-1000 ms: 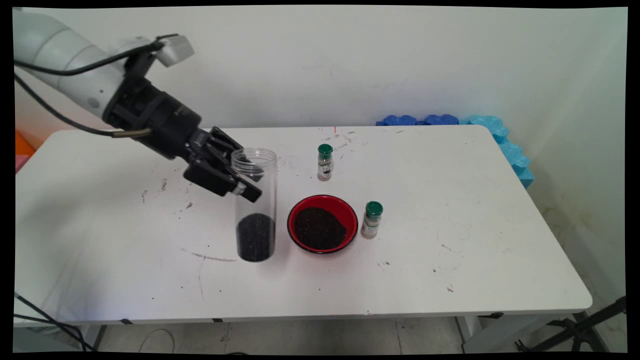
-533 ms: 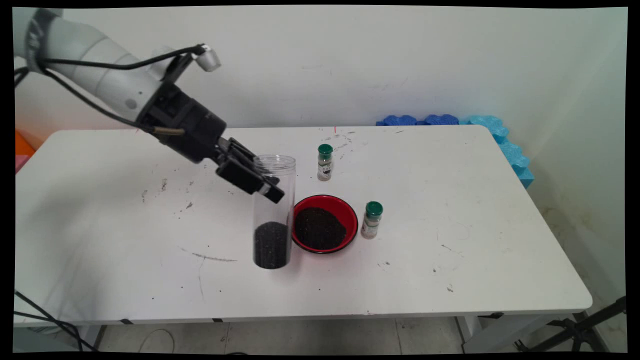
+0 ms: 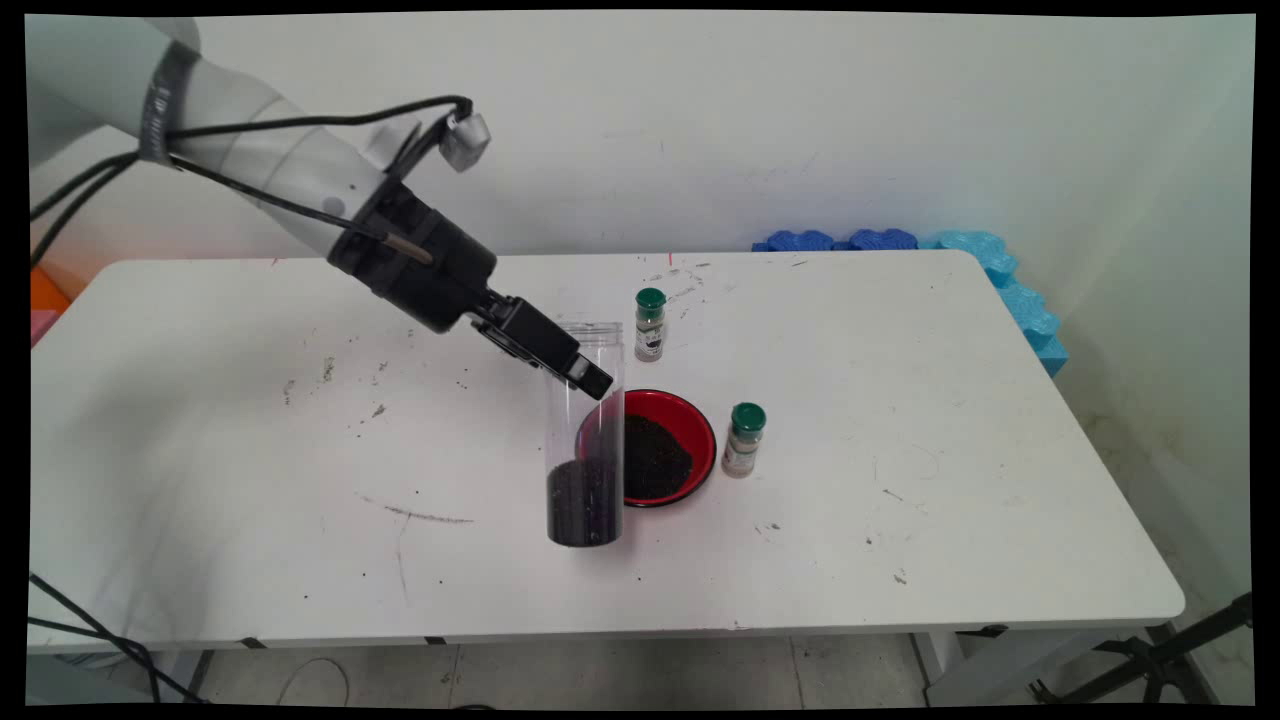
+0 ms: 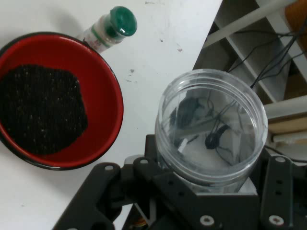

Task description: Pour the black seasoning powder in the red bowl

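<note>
We can read no text in either view. The 2 green-capped bottles (image 3: 649, 325) (image 3: 743, 440) carry labels, but their print is too small.

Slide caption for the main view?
Gripper holds a clear jar of dark grains beside a red bowl.

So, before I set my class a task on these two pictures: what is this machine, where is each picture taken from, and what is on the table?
It is a white robot arm ending in a black two-finger gripper. One picture comes from a fixed camera looking down across the white table; the other from a camera on the hand, looking along the gripper. The gripper holds a tall clear jar near its open rim, upright, with dark grains in its bottom. Just behind the jar sits a red bowl of the same dark grains. Two small green-capped bottles stand nearby, one behind the bowl, one to its right.
</note>
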